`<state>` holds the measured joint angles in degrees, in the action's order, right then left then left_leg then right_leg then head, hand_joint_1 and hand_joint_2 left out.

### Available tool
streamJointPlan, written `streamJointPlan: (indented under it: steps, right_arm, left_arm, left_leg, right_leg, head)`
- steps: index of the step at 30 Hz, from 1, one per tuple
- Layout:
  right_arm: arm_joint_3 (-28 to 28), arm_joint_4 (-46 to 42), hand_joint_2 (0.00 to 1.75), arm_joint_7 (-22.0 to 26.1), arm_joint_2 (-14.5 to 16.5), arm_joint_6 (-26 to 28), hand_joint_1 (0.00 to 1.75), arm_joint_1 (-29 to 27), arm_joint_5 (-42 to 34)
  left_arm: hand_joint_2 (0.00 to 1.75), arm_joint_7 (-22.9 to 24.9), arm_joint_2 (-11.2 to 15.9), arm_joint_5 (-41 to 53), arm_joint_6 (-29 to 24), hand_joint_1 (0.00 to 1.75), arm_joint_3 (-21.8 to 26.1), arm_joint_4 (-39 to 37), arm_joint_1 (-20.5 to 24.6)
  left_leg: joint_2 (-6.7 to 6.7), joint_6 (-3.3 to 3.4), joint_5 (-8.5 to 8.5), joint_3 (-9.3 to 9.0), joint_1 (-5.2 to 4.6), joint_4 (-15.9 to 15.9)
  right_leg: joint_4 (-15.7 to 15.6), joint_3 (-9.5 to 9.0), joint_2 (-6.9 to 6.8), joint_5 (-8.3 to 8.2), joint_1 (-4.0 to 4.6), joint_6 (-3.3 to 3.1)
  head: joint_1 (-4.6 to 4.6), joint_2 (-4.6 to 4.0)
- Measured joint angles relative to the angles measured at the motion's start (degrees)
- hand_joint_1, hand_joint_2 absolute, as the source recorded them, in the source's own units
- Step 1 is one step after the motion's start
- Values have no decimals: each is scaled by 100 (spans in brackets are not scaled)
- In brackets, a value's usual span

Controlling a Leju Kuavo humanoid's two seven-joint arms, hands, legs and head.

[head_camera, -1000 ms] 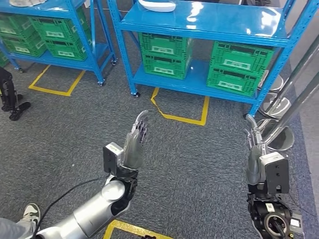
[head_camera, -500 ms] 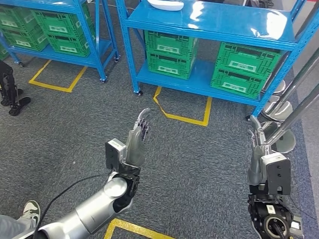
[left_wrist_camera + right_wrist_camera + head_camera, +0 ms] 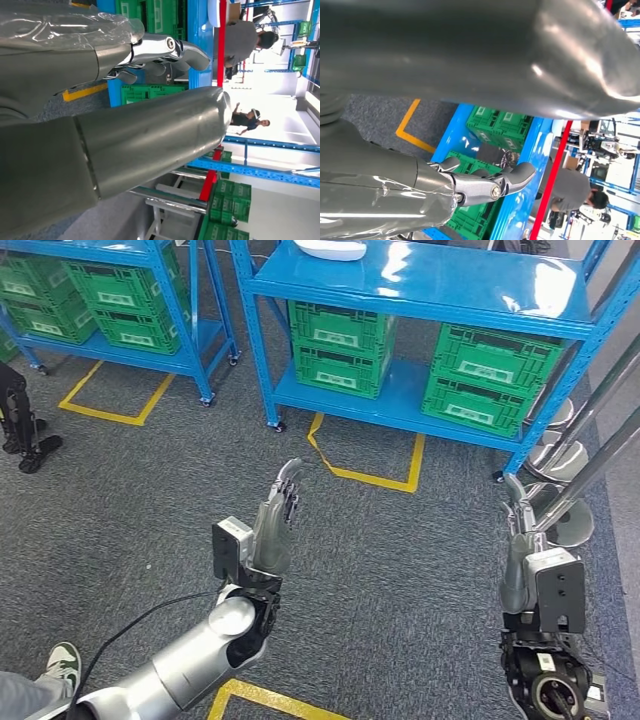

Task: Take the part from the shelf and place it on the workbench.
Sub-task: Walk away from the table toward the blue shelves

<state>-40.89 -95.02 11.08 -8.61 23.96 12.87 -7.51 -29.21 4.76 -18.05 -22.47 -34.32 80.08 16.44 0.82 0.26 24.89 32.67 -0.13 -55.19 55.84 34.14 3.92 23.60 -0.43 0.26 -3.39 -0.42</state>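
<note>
Overhead, the white part lies on the top level of the blue shelf, well ahead of both hands. Left hand is raised over the grey carpet, its fingers spread and holding nothing. Right hand stands upright near green crates, fingers apart, holding nothing.
</note>
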Motion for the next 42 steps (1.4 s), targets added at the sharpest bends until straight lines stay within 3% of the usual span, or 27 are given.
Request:
streamJointPlan:
  steps: [5,7,9,11,12,13,14,16,17,19,20,23,24,26,27,28,29,30,32,33,35,38,40,42]
  right_arm:
    - [1,-18,0,4,0,28,0,-52,30]
    - [7,-32,0,15,0,26,0,-78,43]
    - [19,-42,0,30,0,20,0,-92,52]
    - [23,-41,0,39,0,6,0,-106,54]
    - [25,-39,0,41,0,0,0,-118,54]
    - [25,-38,0,42,0,-6,0,-129,54]
    - [26,-36,0,43,0,-9,0,-136,54]
    - [28,-30,0,46,0,-11,0,-140,54]
    - [29,-27,0,52,1,-14,0,-138,53]
    - [27,-19,0,65,2,-27,0,-135,50]
    - [27,-16,0,70,2,-36,0,-135,49]
    - [33,-18,0,90,1,-57,0,-134,48]
    - [34,-21,0,97,2,-61,0,-129,48]
    - [33,-22,0,107,2,-69,0,-121,48]
    - [32,-20,0,107,2,-71,0,-121,48]
    - [31,-19,0,108,2,-72,0,-121,48]
    - [31,-17,0,108,2,-72,0,-121,48]
    - [31,-16,0,108,2,-72,0,-120,48]
    - [31,-16,0,109,2,-73,0,-116,48]
    - [31,-15,0,109,2,-73,0,-115,45]
    - [31,-14,0,110,2,-75,0,-114,40]
    - [33,-13,0,114,2,-80,0,-114,36]
    - [35,-10,0,118,2,-83,0,-106,34]
    - [34,0,0,119,2,-86,0,-114,32]
  left_arm:
    - [0,7,2,1,0,0,-6,0,3]
    - [0,4,-3,3,0,0,-9,-1,6]
    - [0,-3,-9,6,0,0,-13,-3,10]
    - [0,-8,-9,5,0,0,-19,-10,6]
    - [0,-8,-9,5,0,0,-24,-14,1]
    - [0,-8,-8,4,0,0,-29,-17,-3]
    - [0,-8,-8,4,0,0,-34,-21,-5]
    - [0,-11,-7,2,0,0,-41,-31,-5]
    - [0,-15,-6,0,0,0,-42,-36,0]
    - [0,-25,-3,-5,0,0,-45,-42,4]
    - [0,-28,-2,-8,0,0,-47,-44,3]
    - [0,-35,-1,-13,-3,0,-52,-48,-1]
    - [0,-38,1,-13,-5,0,-52,-48,2]
    - [0,-41,2,-11,-8,0,-52,-49,-1]
    - [0,-41,3,-11,-9,0,-52,-49,-8]
    - [0,-41,5,-11,-11,0,-52,-50,-15]
    - [0,-40,8,-11,-13,0,-52,-50,-19]
    - [0,-40,12,-11,-14,0,-52,-50,-20]
    - [0,-41,17,-11,-16,0,-52,-50,-8]
    - [0,-41,19,-11,-20,0,-52,-50,3]
    - [0,-43,20,-11,-31,0,-52,-50,18]
    - [0,-45,16,-9,-48,0,-52,-50,17]
    - [0,-45,11,-8,-50,0,-52,-50,13]
    - [0,-44,12,-10,-50,0,-54,-52,1]
  left_leg:
    - [3,62,8,-3,-31,-9]
    - [-33,89,-32,-78,9,105]
    - [-86,122,-59,-188,50,230]
    - [-132,133,-38,-243,48,255]
    - [-150,122,-22,-260,52,253]
    - [-161,100,0,-280,61,250]
    - [-167,67,29,-306,79,241]
    - [-172,-29,116,-368,131,195]
    - [-174,-87,169,-377,139,146]
    - [-177,-182,225,-361,139,87]
    - [-177,-213,232,-351,136,72]
    - [-168,-262,340,-293,173,-95]
    - [-157,-261,455,-149,172,-374]
    - [-137,-221,720,380,143,-1251]
    - [-130,-188,789,666,123,-1647]
    - [-123,-142,753,869,96,-1854]
    - [-115,-84,602,957,60,-1827]
    - [-105,-16,351,927,12,-1573]
    - [-65,128,-181,661,-108,-750]
    - [-49,166,-316,525,-150,-394]
    - [-31,175,-332,397,-185,-83]
    - [-44,159,-317,264,-132,85]
    - [-59,182,-300,134,-94,174]
    - [-67,202,-244,61,-86,181]
  right_leg:
    - [-33,-7,19,-19,-26,44]
    - [-4,15,-30,6,-15,72]
    - [367,189,-183,202,-11,106]
    - [1124,560,-296,508,-49,149]
    - [1435,729,-316,587,-81,178]
    - [1546,804,-333,560,-118,209]
    - [1426,760,-350,426,-159,247]
    - [737,427,-394,68,-230,342]
    - [406,243,-404,-14,-238,370]
    - [150,86,-393,35,-205,318]
    - [133,68,-371,58,-184,253]
    - [151,43,-313,99,-163,109]
    - [146,15,-301,116,-157,69]
    - [140,-31,-285,157,-121,6]
    - [138,-57,-275,180,-93,-24]
    - [138,-89,-261,205,-64,-49]
    - [137,-128,-246,233,-38,-69]
    - [136,-176,-230,264,-20,-80]
    - [129,-259,-201,332,4,-81]
    - [125,-281,-184,361,14,-71]
    - [102,-294,-160,397,26,-41]
    - [135,-299,-193,477,31,16]
    - [617,-78,-262,701,30,69]
    - [1368,342,-305,947,5,130]
  head:
    - [-4,0]
    - [-4,0]
    - [24,0]
    - [61,0]
    - [67,0]
    - [69,0]
    - [69,0]
    - [77,0]
    - [99,0]
    - [109,0]
    - [103,0]
    - [47,0]
    - [23,0]
    - [-42,0]
    - [-70,0]
    - [-86,0]
    - [-93,0]
    - [-95,0]
    - [-91,0]
    - [-89,0]
    - [-82,0]
    - [-80,0]
    - [-40,0]
    - [3,0]
